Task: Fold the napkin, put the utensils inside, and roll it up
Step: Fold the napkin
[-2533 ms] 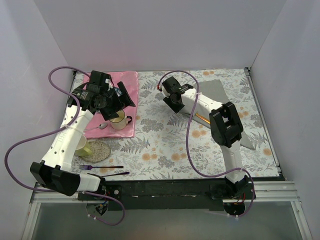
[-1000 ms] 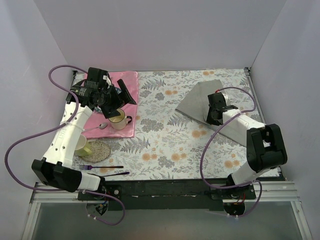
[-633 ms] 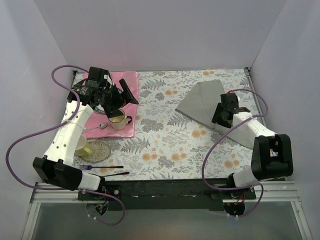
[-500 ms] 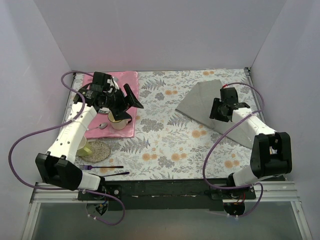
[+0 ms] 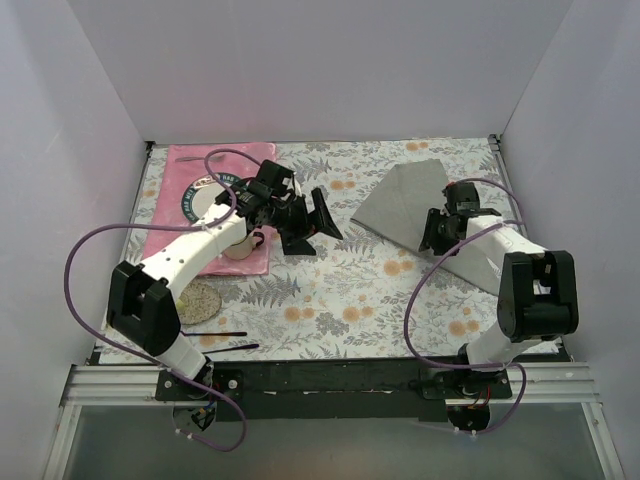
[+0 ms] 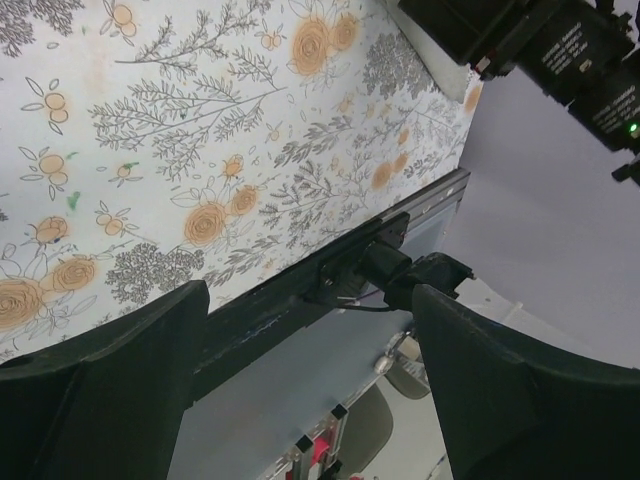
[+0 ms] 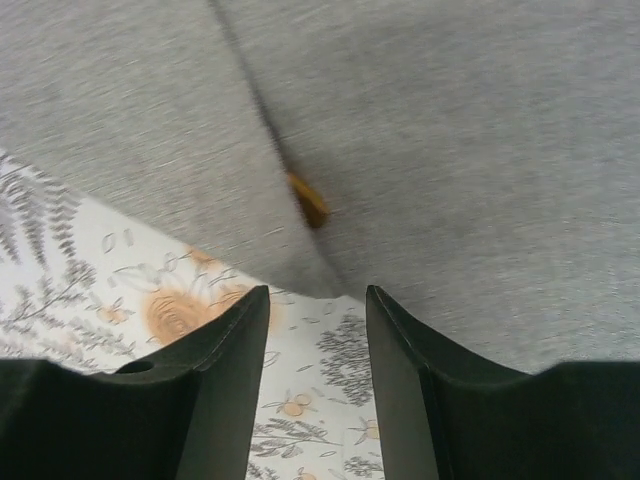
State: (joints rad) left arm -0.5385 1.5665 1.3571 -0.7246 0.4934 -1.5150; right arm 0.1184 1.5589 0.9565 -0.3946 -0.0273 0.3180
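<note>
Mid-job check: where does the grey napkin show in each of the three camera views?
Top external: the napkin is on the right side of the picture, a grey folded triangle.
Left wrist: a piece of it shows at the top, right of centre.
Right wrist: the napkin fills the upper part, one corner pointing down toward the bottom centre.
Shared landmark: the floral tablecloth, seen in all three.

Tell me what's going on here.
The grey napkin lies folded on the right, an orange-tan utensil peeking from under a fold. The right gripper hovers at its edge, open and empty. The left gripper, also open and empty, hangs over the floral tablecloth mid-table. Nothing is rolled yet.
</note>
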